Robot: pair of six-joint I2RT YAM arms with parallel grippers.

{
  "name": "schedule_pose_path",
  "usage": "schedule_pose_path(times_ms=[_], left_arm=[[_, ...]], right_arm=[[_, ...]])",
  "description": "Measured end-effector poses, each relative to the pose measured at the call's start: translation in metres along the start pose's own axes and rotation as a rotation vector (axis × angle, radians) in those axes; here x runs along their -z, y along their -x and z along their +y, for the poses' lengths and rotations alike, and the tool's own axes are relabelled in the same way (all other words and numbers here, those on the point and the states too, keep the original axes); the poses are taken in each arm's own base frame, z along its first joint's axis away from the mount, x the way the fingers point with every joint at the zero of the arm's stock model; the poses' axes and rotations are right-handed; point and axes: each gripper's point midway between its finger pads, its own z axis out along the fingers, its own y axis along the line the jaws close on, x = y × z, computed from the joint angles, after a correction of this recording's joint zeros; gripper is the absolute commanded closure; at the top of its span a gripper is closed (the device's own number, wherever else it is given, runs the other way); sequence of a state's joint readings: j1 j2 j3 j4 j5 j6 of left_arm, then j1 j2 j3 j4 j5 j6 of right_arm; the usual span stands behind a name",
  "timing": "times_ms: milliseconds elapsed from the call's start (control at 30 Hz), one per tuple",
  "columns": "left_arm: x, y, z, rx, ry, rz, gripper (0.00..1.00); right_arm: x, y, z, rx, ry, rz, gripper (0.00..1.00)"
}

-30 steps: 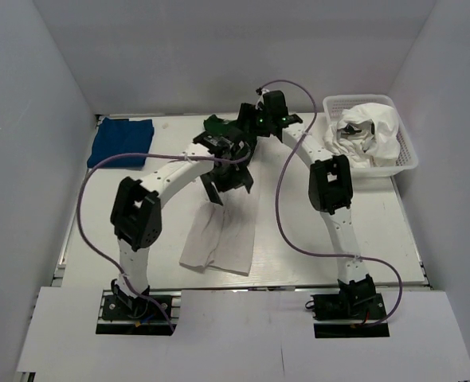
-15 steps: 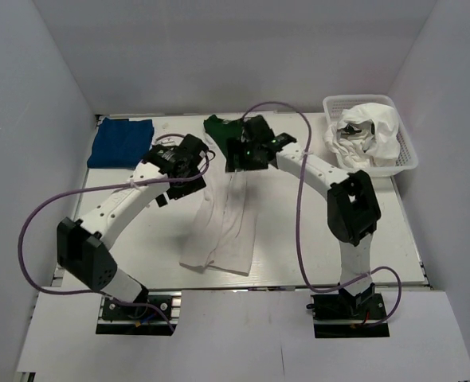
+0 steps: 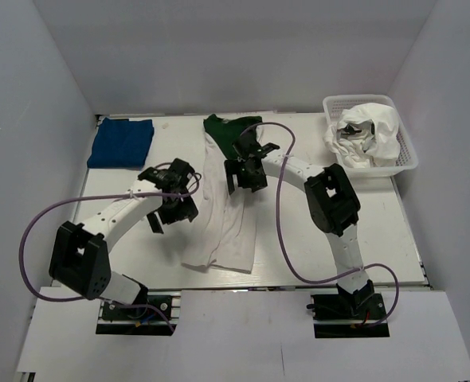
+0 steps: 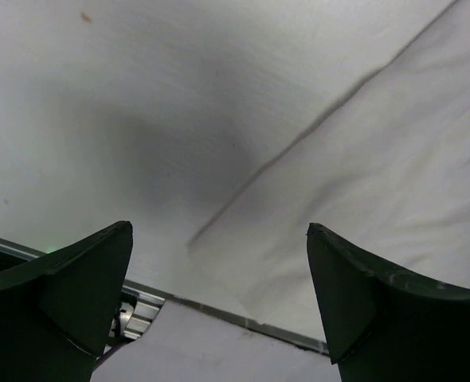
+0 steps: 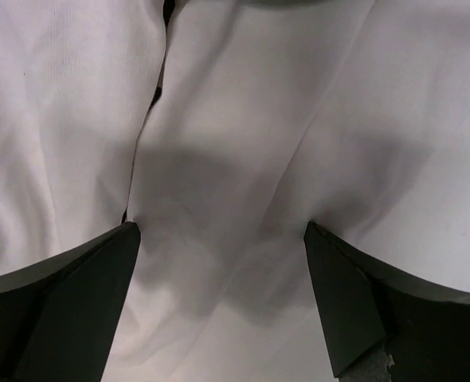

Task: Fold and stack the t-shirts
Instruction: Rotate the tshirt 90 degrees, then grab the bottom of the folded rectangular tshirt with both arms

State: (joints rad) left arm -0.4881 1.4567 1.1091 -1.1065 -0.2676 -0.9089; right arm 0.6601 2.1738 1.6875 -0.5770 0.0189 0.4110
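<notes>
White table [image 3: 362, 231]; white tee [image 3: 223, 227] laid long, ready for folding; left gripper [image 4: 219, 255], right gripper [image 5: 219, 247] spread wide, empty, seemingly hovering to grasp.

white tee [image 3: 223, 231]: soft matt cloth, creased | blue tee [image 3: 121, 142], upper left: matt cloth | bench [image 3: 382, 227]: smooth matt white | basket [image 3: 408, 150], upper right: white plastic lattice | fingers [image 4: 68, 294]: dark matt plastic
</notes>
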Motion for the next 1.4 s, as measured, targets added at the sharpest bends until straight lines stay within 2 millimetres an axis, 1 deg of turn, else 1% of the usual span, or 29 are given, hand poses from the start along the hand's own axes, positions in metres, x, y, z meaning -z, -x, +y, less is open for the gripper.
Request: schedule_pose_path(times_ms=[67,133,233,300,367,433,467,533,633,667,700,767,833,867,900,967,1033,1067,1100,1133,1200,1233,1333,1367,1400], left_arm=[[-0.005,-0.015,0.004,-0.015,-0.02,0.042,0.0],[-0.009,-0.029,0.005,-0.035,-0.048,0.078,0.0],[-0.013,-0.048,-0.003,-0.066,-0.133,0.134,0.0],[-0.015,-0.06,-0.009,-0.09,-0.191,0.167,0.0],[-0.017,-0.067,-0.013,-0.109,-0.227,0.189,0.0],[-0.021,-0.073,-0.015,-0.124,-0.249,0.205,0.0],[-0.022,-0.075,-0.016,-0.129,-0.259,0.211,0.0],[-0.024,-0.079,-0.018,-0.142,-0.281,0.215,0.0],[-0.025,-0.081,-0.021,-0.151,-0.308,0.216,0.03],[-0.025,-0.081,-0.023,-0.152,-0.314,0.215,0.03],[-0.025,-0.081,-0.024,-0.155,-0.322,0.213,0.03],[-0.027,-0.082,-0.027,-0.162,-0.341,0.215,0.06],[-0.03,-0.087,-0.025,-0.174,-0.348,0.226,0.09],[-0.033,-0.09,-0.023,-0.181,-0.35,0.234,0.09],[-0.035,-0.094,-0.021,-0.187,-0.347,0.245,0.13],[-0.039,-0.105,-0.013,-0.199,-0.338,0.278,0.14],[-0.043,-0.116,-0.008,-0.206,-0.338,0.314,0.17],[-0.042,-0.12,-0.007,-0.207,-0.346,0.332,0.17],[-0.041,-0.122,-0.008,-0.208,-0.359,0.342,0.18],[-0.04,-0.123,-0.01,-0.209,-0.372,0.348,0.2],[-0.04,-0.124,-0.014,-0.213,-0.387,0.36,0.21],[-0.041,-0.125,-0.015,-0.214,-0.39,0.369,0.24],[-0.041,-0.125,-0.02,-0.215,-0.397,0.388,0.25],[-0.041,-0.125,-0.022,-0.215,-0.396,0.391,0.3],[-0.042,-0.124,-0.024,-0.216,-0.393,0.393,0.3]], right_arm=[[-0.002,0.005,-0.002,-0.002,-0.01,-0.003,0.1],[-0.007,0.021,-0.003,-0.006,-0.021,-0.022,0.1],[-0.011,0.038,-0.008,0.01,-0.03,-0.05,0.1],[-0.011,0.04,-0.009,0.037,-0.008,-0.046,0.1],[-0.006,0.039,-0.007,0.069,0.032,-0.038,0.1],[0.006,0.032,0.0,0.099,0.084,-0.04,0.1],[0.018,0.024,0.005,0.106,0.116,-0.035,0.1],[0.048,0.011,0.018,0.125,0.197,-0.069,0.1],[0.106,-0.012,0.032,0.143,0.316,-0.129,0.1],[0.122,-0.018,0.036,0.148,0.346,-0.15,0.1],[0.136,-0.025,0.039,0.148,0.375,-0.162,0.1],[0.148,-0.044,0.038,0.141,0.414,-0.157,0.1],[0.143,-0.077,0.032,0.11,0.432,-0.081,0.1],[0.137,-0.096,0.027,0.09,0.431,-0.03,0.1],[0.131,-0.116,0.022,0.067,0.424,0.029,0.1],[0.122,-0.155,0.011,0.024,0.402,0.151,0.1],[0.119,-0.181,0.006,-0.002,0.39,0.236,0.1],[0.119,-0.189,0.006,-0.007,0.391,0.261,0.11],[0.119,-0.195,0.007,-0.01,0.394,0.278,0.15],[0.119,-0.198,0.009,-0.012,0.399,0.292,0.22],[0.118,-0.202,0.012,-0.01,0.408,0.308,0.28],[0.116,-0.204,0.014,-0.012,0.41,0.319,0.33],[0.109,-0.209,0.013,-0.023,0.401,0.353,0.43],[0.106,-0.211,0.013,-0.03,0.396,0.369,0.46],[0.102,-0.212,0.012,-0.037,0.39,0.384,0.46]])
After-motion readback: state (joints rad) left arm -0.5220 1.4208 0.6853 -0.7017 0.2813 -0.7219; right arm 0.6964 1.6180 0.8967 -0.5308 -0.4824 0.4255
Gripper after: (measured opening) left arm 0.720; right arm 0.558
